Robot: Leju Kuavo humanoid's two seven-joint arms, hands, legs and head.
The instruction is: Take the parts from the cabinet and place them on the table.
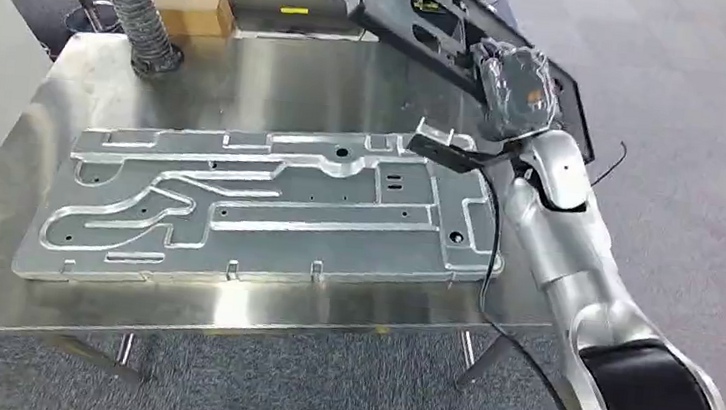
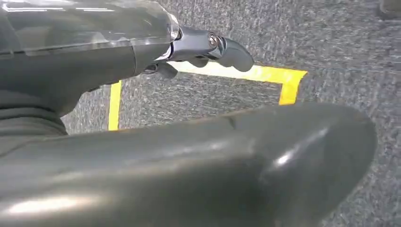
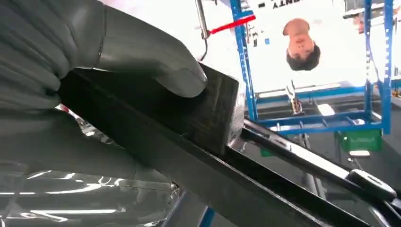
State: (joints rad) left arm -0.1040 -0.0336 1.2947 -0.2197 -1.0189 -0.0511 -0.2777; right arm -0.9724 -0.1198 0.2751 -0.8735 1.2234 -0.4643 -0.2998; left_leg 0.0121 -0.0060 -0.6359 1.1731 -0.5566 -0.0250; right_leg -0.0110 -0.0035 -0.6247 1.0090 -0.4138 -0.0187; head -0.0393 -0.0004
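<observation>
The head view is looking forward and down from high on the robot's body onto the steel table (image 1: 281, 77). The left wrist view is facing down at grey carpet with a yellow tape line (image 2: 265, 74), very close behind its own hand. The right wrist view is sitting inverted, close behind its hand, facing outward from the table toward blue shelving (image 3: 378, 71); it is sharing the black panel (image 1: 427, 20) (image 3: 189, 170) with the head view.

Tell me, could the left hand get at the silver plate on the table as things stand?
Probably not without a big move. The left hand hangs low over the carpet by the yellow floor tape, holding nothing. The silver plate lies flat on the table with nothing over its near-left side, so the way looks free once the arm is raised.
</observation>
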